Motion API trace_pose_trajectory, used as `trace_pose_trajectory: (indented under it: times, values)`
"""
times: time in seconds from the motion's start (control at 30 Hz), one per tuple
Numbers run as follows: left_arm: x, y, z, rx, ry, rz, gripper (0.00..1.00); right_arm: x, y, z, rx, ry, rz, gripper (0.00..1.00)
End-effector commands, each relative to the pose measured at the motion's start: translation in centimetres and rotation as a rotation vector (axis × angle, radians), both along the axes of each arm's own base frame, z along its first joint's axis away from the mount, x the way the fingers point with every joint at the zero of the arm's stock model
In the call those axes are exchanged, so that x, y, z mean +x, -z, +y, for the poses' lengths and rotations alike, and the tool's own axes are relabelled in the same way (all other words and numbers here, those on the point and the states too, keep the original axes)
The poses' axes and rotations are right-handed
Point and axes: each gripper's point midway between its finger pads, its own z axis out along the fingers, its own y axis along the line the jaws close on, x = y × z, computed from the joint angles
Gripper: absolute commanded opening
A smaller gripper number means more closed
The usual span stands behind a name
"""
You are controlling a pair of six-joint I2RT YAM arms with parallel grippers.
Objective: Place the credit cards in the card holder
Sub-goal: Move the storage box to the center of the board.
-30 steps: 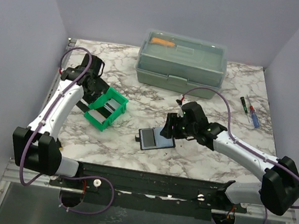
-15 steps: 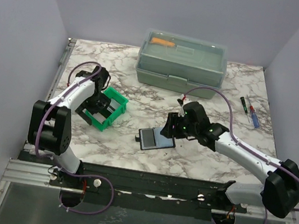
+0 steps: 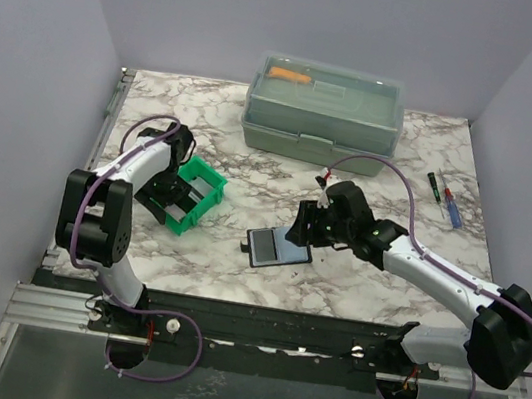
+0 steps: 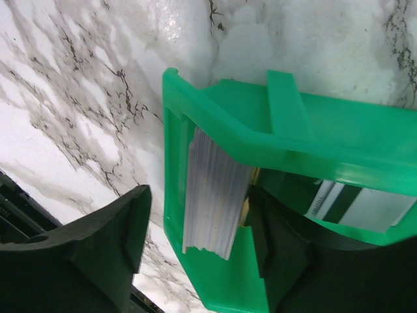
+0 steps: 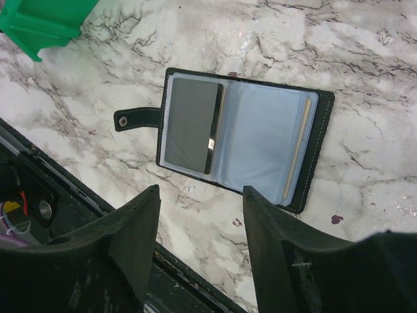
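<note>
The card holder (image 5: 260, 140) lies open on the marble, and shows in the top view (image 3: 276, 250). A grey card (image 5: 192, 124) sits in its left pocket and a yellowish card edge (image 5: 297, 149) in its right pocket. My right gripper (image 5: 201, 195) is open and empty, just above the wallet's near edge. A stack of credit cards (image 4: 215, 192) stands on edge inside the small green bin (image 4: 339, 140). My left gripper (image 4: 199, 202) is open, one finger (image 4: 98, 254) outside the bin wall and the other (image 4: 287, 248) inside behind the stack.
A big grey-green lidded toolbox (image 3: 322, 112) stands at the back centre. Two pens (image 3: 445, 200) lie at the right. The green bin (image 3: 194, 193) sits at the left, near the table's left edge. The black rail (image 3: 276, 328) runs along the front edge.
My left arm has folded in and brought its gripper down onto the bin's near end, around the card stack. The right arm and the wallet have hardly moved.
</note>
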Motion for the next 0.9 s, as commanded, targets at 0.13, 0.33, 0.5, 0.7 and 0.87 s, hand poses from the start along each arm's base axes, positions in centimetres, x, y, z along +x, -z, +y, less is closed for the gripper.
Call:
trace_pose_trajectory:
  times: [0.13,0.33,0.5,0.7,0.87]
  values:
    - [-0.6,-2.2,0.4,0.003,-0.006,-0.043,0.49,0.1,-0.2,0.0,0.004,0.000,-0.010,0.57]
    - [-0.2,-2.7,0.2,-0.008,0.002,-0.053,0.37,0.1,-0.3,0.0,0.004,-0.002,-0.013,0.57]
    - [0.1,-3.1,0.1,-0.014,0.006,-0.064,0.28,0.1,-0.3,0.0,0.002,-0.001,-0.013,0.57]
    - [0.7,-3.7,0.0,-0.015,0.010,-0.085,0.11,0.2,-0.1,0.0,0.000,-0.003,-0.010,0.57]
    - [0.7,-3.8,0.0,-0.017,0.012,-0.089,0.00,0.1,-0.1,-0.1,-0.002,-0.001,-0.010,0.57]
